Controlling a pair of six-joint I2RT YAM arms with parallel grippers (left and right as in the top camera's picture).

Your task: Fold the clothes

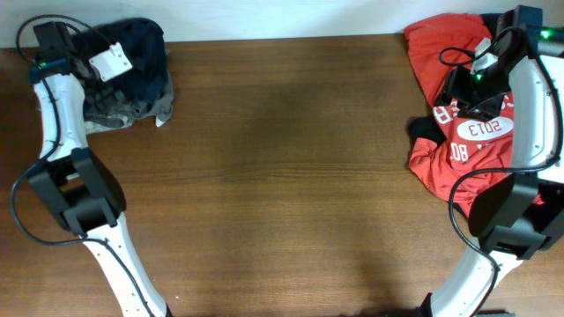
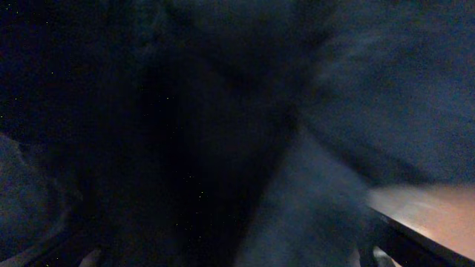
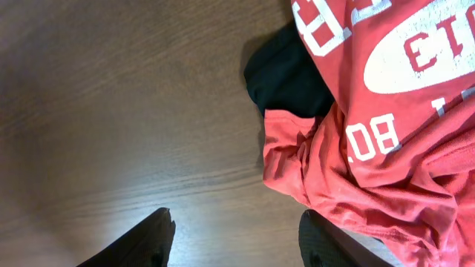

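Note:
A heap of clothes lies at the table's far left corner: dark navy shorts (image 1: 143, 42) on top of a grey-brown garment (image 1: 110, 110). My left gripper (image 1: 115, 62) is down in that heap. In the left wrist view the blurred navy cloth (image 2: 334, 111) fills almost everything, and the gripper (image 2: 234, 256) shows only pale fingertips (image 2: 90, 259) at the bottom corners, far apart. At the far right lie a red jersey (image 1: 467, 141) (image 3: 386, 148) with white lettering and a black garment (image 1: 423, 130) (image 3: 286, 70) peeking from under it. My right gripper (image 1: 451, 88) (image 3: 237, 237) hovers part open over the jersey near its left edge.
The brown wooden table (image 1: 282, 158) stretches between the two heaps. A strip of its top (image 2: 430, 208) shows at the right of the left wrist view. Cables run along both arms, whose bases stand at the near corners.

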